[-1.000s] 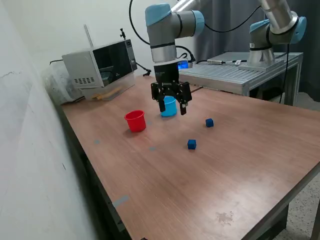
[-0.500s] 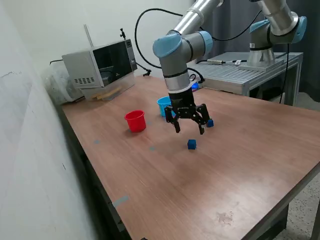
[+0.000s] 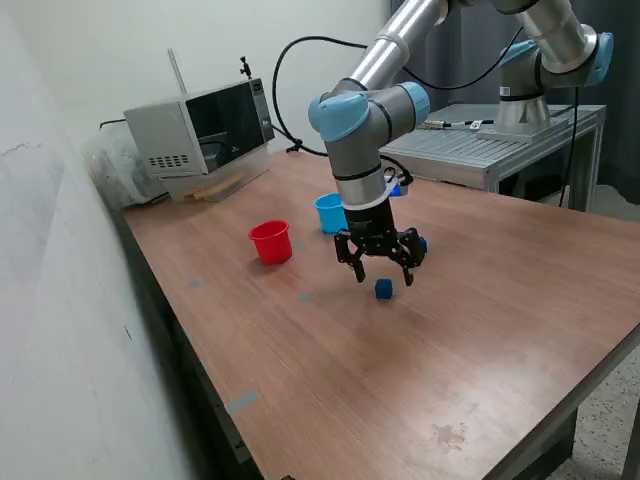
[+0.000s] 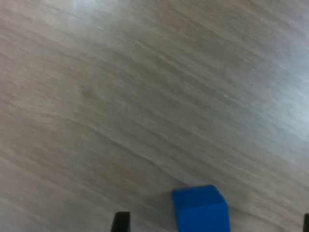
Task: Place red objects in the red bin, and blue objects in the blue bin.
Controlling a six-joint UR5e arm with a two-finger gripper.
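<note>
- Exterior view, centre: small red plastic cup (image 3: pixel 270 241) and small light blue plastic cup (image 3: pixel 330 212) stand upright on the wooden table (image 3: pixel 500 300); their contents cannot be seen.
- Black two-finger gripper (image 3: pixel 384 276), fingers spread and empty, hangs over a tiny dark blue cube (image 3: pixel 383 289).
- Since half a second ago, it has dropped closer to that cube.
</note>
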